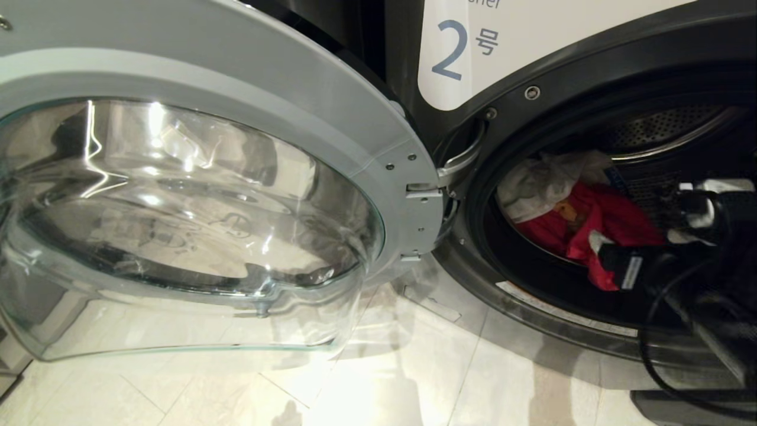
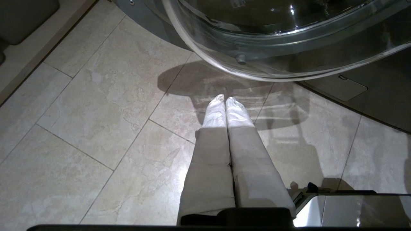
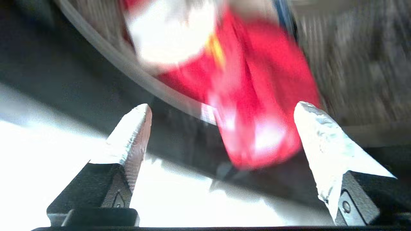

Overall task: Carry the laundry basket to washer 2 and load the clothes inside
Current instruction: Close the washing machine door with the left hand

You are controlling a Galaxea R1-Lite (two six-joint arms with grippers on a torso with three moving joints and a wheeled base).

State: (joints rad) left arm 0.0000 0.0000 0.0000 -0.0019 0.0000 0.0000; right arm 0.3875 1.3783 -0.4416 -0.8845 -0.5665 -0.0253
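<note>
Head view, red-white clothes (image 1: 582, 222), drum

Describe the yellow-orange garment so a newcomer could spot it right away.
Start at washer 2, the dark machine with the blue 2 label and its glass door swung open. Inside the drum lie the clothes. The yellow-orange garment is the small patch between the white piece above and the red one below.

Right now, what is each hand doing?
Left hand: closed, empty, above the floor.
Right hand: open, holding nothing, at washer 2's mouth.
</note>
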